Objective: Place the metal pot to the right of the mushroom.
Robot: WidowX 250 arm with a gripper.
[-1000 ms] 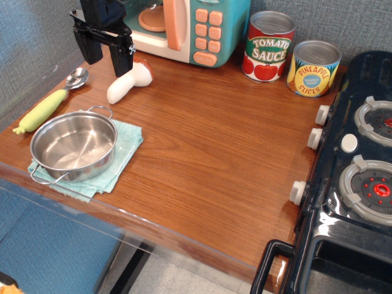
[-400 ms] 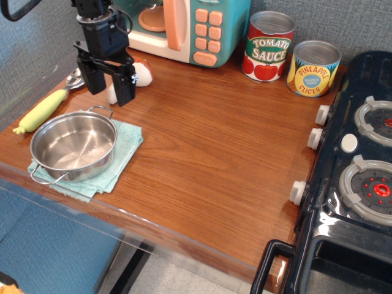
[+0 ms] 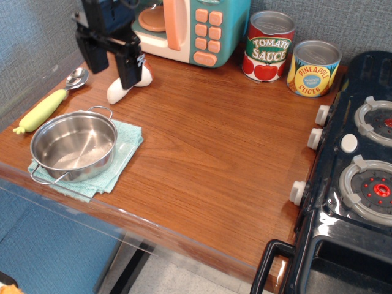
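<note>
This is a play kitchen staged on a wooden tabletop [image 3: 208, 147], not a real one. A pastel toy microwave [image 3: 190, 27] stands against a grey fabric partition wall [image 3: 343, 21], beside tomato sauce [image 3: 268, 46] and pineapple slices [image 3: 313, 68] cans. A plastic toy stove [image 3: 355, 165] with knobs and burners sits at the right.

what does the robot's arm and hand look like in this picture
The hand is all black, blocky and hard-edged, with two flat rectangular fingers hanging from a boxy black body. One finger carries small white markings near its top, too small to read. The arm above is cut off by the top edge, so no cables or other parts can be made out.
</note>
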